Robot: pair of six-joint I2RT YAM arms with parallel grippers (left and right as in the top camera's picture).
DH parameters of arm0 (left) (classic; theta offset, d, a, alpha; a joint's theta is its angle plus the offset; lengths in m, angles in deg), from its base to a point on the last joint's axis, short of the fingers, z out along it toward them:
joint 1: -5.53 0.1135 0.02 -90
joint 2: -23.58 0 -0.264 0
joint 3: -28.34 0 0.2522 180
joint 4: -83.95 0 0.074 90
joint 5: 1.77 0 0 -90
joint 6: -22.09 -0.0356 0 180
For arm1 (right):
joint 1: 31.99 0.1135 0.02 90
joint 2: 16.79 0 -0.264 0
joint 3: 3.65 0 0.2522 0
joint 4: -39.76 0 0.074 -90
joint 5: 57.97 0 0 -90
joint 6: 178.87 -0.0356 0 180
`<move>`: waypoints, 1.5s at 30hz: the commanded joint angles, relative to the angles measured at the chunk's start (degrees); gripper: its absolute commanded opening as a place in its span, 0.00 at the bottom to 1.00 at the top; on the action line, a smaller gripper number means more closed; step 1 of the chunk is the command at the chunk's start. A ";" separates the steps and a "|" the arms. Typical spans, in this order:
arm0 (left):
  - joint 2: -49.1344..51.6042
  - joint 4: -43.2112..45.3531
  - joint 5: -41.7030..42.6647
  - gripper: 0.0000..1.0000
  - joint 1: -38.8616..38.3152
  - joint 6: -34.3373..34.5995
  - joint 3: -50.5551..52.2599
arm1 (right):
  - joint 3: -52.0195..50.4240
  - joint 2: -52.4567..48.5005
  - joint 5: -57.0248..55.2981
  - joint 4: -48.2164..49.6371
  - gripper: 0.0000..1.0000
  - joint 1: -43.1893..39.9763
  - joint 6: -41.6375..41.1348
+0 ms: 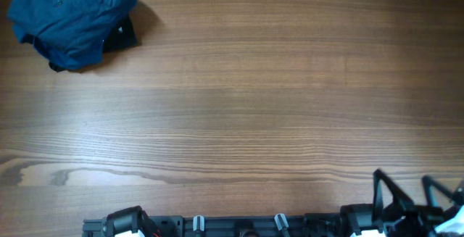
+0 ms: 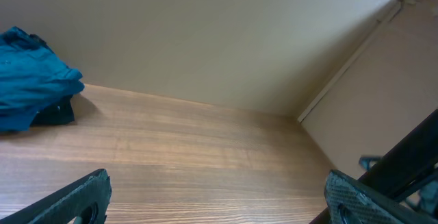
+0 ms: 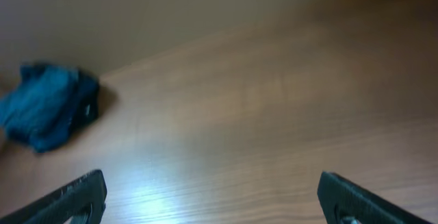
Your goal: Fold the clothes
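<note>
The clothes lie as one crumpled blue heap at the table's far left corner, with a dark piece poking out from under its right side. The heap also shows in the left wrist view and, blurred, in the right wrist view. My left gripper is open over bare wood, far from the heap. My right gripper sits at the near right edge, also open, with nothing between its fingers.
Wooden table runs across the whole view. Beige boards wall it in at the back and right, meeting at a corner seam. The arm bases line the near edge.
</note>
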State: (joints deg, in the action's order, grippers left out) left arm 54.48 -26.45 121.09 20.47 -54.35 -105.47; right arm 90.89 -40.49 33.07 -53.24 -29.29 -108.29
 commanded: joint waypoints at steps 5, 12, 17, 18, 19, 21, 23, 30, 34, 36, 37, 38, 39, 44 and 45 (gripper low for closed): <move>0.35 0.15 -0.35 1.00 0.33 -1.18 0.20 | -14.60 6.62 4.70 18.95 1.00 -4.90 10.69; 0.35 0.15 -0.35 1.00 0.33 -1.18 0.22 | -37.70 13.75 8.33 41.97 0.99 -5.25 10.47; 0.35 0.15 -0.35 1.00 0.33 -1.18 0.22 | -52.19 18.12 13.81 57.44 1.00 -5.25 10.45; 0.35 0.15 -0.35 1.00 0.33 -1.18 0.22 | -54.29 19.10 14.34 59.39 1.00 -5.25 10.45; 0.35 0.15 -0.35 1.00 0.33 -1.18 0.22 | -55.71 19.87 14.51 60.46 1.00 -5.25 10.40; 0.35 0.15 -0.35 1.00 0.33 -1.18 0.22 | -59.28 22.25 14.51 63.04 1.00 -5.25 10.36; 0.35 0.15 -0.35 1.00 0.33 -1.18 0.22 | -61.64 23.54 14.51 64.89 1.00 -5.25 10.40; 0.35 0.17 -0.35 1.00 0.33 -1.18 0.22 | -68.74 23.47 15.56 72.98 1.00 -5.25 10.45; 0.35 0.15 -0.35 1.00 0.33 -1.18 0.22 | -74.55 23.50 15.91 80.98 1.00 -5.25 10.19; 0.35 0.15 -0.35 1.00 0.33 -1.18 0.22 | -76.67 23.50 16.44 83.95 1.00 -5.25 9.99; 0.35 0.15 -0.35 1.00 0.33 -1.18 0.22 | -77.26 23.50 16.44 84.74 1.00 -5.25 9.94; 0.35 0.15 -0.35 1.00 0.33 -1.18 0.22 | -78.14 23.50 16.41 85.94 1.00 -5.25 10.01; 0.35 0.15 -0.35 1.00 0.33 -1.18 0.22 | -78.68 23.50 16.39 86.73 1.00 -5.25 10.01; 0.35 0.15 -0.35 1.00 0.33 -1.18 0.22 | -80.50 23.52 15.02 89.79 1.00 -5.25 10.67; 0.35 0.15 -0.35 1.00 0.33 -1.18 0.22 | -80.50 23.52 14.86 89.70 1.00 -5.25 10.86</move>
State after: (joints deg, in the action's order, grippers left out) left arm 54.48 -26.43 121.09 20.47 -54.35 -105.40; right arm 10.91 -17.89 48.11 35.93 -34.30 -98.59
